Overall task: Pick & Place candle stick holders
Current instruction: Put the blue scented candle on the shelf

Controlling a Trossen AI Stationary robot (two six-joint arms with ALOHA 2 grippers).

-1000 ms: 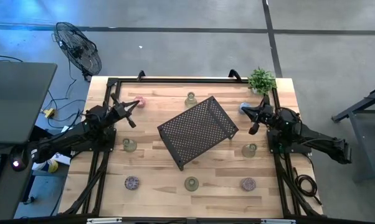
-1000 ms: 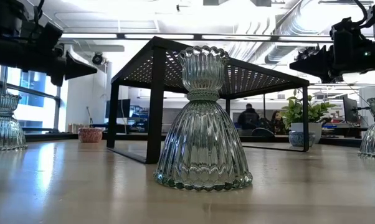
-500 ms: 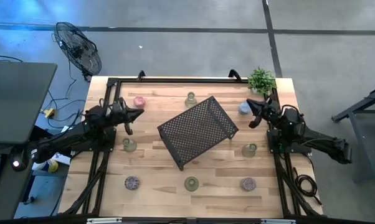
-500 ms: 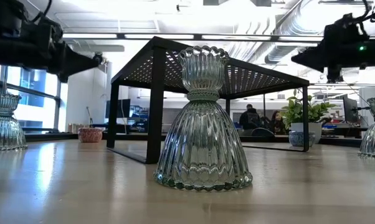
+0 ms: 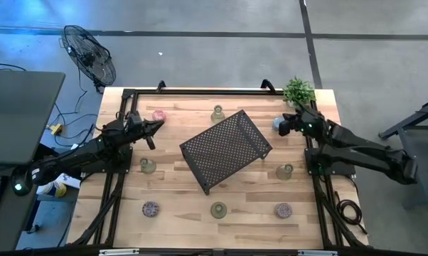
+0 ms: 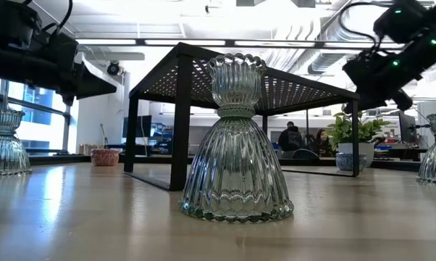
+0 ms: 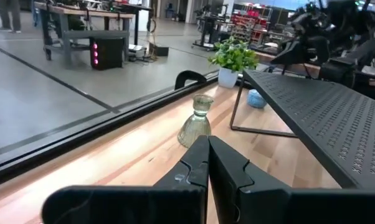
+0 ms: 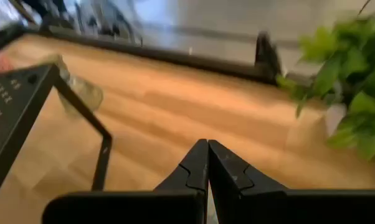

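Observation:
Several small glass candle stick holders stand on their bases around a black mesh tray [image 5: 226, 149]. The clear-greenish ones are at the far edge [image 5: 217, 114], left [image 5: 148, 166], right [image 5: 285, 171] and near edge [image 5: 218, 210]. A pink one [image 5: 159, 115] is far left and a blue one [image 5: 276, 126] far right. Two mottled ones [image 5: 151, 208] [image 5: 283, 210] are near the front. My left gripper [image 5: 157, 126] is shut and empty in the air beside the pink holder. My right gripper [image 5: 285, 128] is shut and empty above the blue holder.
A small green potted plant [image 5: 298, 91] stands at the far right corner, close behind my right gripper. The tray stands on thin legs [image 6: 180, 123] in the middle of the table. A black frame rail [image 5: 200, 91] runs along the far edge.
My right arm has stretched toward the far edge. Its gripper has tipped downward and stays over the blue holder. My left gripper has shifted only slightly beside the pink holder. No holder has moved.

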